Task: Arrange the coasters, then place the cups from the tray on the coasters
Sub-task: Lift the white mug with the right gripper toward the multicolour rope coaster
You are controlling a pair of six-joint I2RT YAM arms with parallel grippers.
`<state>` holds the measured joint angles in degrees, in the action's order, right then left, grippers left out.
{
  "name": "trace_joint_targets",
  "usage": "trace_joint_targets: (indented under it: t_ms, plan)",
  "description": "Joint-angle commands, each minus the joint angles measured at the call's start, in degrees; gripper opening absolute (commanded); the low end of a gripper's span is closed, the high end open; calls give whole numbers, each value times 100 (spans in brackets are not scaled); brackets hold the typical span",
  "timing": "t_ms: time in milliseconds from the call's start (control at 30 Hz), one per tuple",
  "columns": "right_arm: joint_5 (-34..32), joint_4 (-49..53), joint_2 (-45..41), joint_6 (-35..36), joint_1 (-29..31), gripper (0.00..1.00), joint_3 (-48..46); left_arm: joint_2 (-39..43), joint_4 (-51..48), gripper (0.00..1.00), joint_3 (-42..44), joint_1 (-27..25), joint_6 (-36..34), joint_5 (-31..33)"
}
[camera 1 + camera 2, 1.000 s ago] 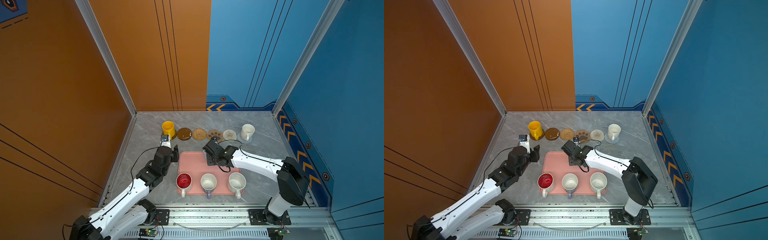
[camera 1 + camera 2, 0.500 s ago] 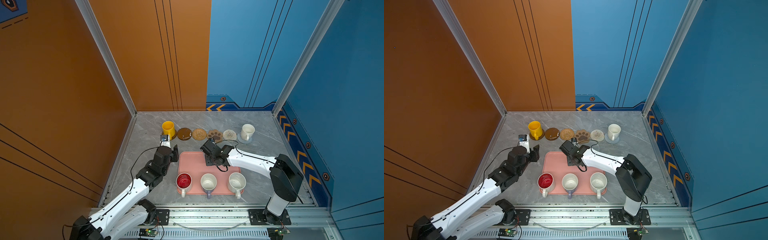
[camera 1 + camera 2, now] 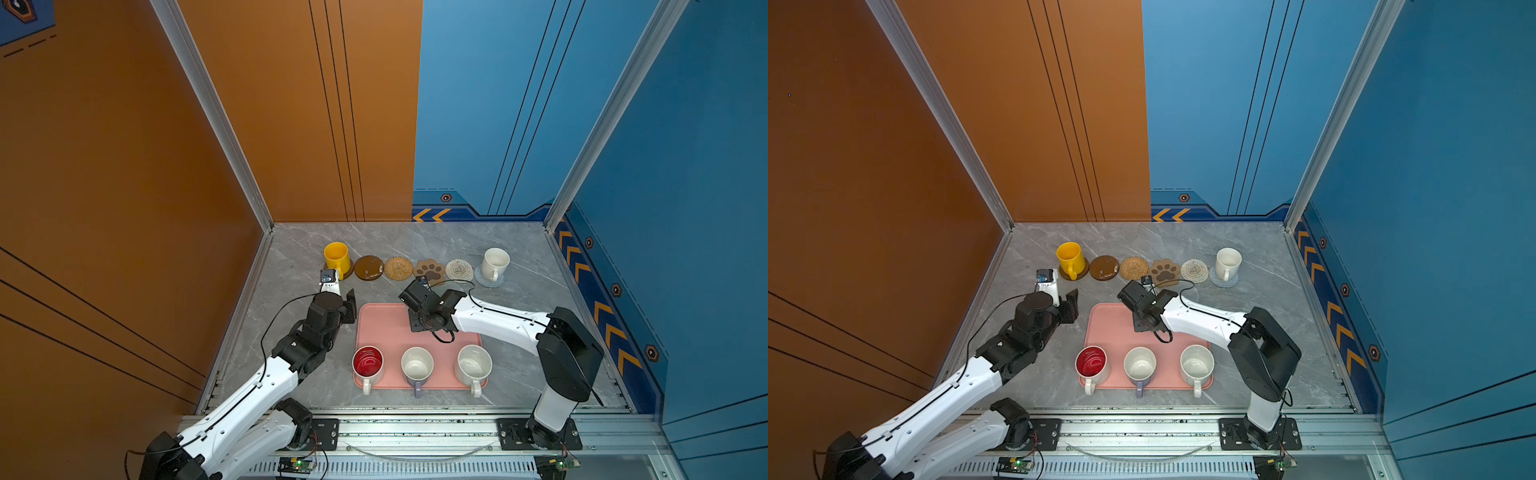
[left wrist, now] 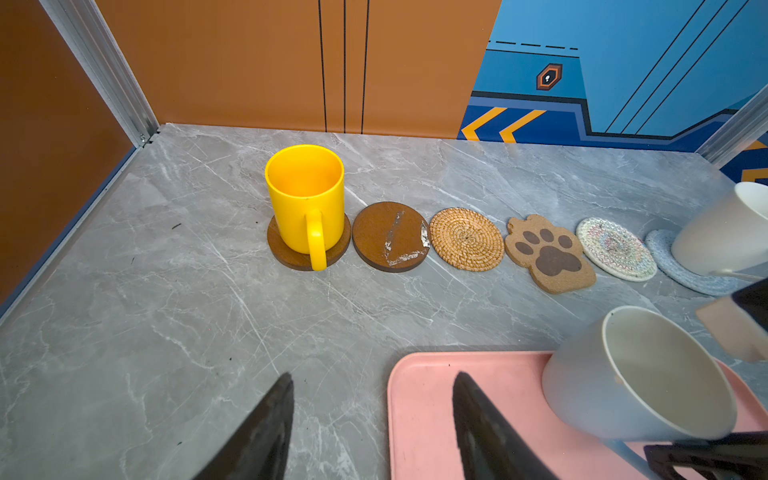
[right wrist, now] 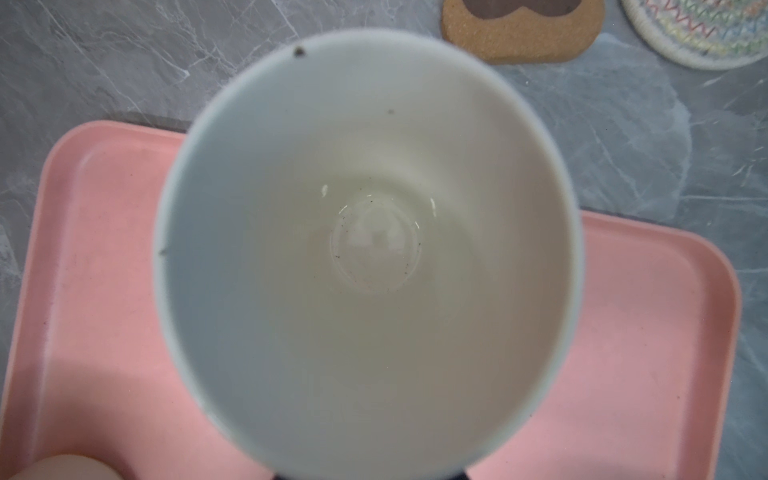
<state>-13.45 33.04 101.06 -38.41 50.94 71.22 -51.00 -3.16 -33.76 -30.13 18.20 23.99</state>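
Grey marble table (image 3: pixel 291 332): right gripper (image 3: pixel 417 323) jaws close on the blue cup's handle at the far side of the pink tray (image 3: pixel 376 328). Left gripper (image 4: pixel 372 376) jaws gape wide, empty, left of the tray.

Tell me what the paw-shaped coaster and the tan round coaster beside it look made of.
The paw-shaped coaster: probably cork, matte; grainy speckled tan face, darker pads.
The tan round coaster: likely rattan or straw, faint sheen; coiled spiral strands.
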Motion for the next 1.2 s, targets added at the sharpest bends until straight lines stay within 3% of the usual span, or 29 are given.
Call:
trace_joint_targets:
  t_ms: [0, 200, 600, 1167]
  plan:
    - [9, 115, 95, 30, 20, 19, 139, 19, 43, 62, 110, 63, -44, -15]
    - [-25, 165, 84, 31, 21, 0, 154, 41, 22, 62, 106, 75, -27, -33]
    - [-541, 317, -67, 109, 216, 0, 208, 135, -26, 62, 139, 77, -18, 5]
    - [-576, 351, -481, 140, 138, 0, 131, 199, -85, 62, 131, 87, 17, 2]
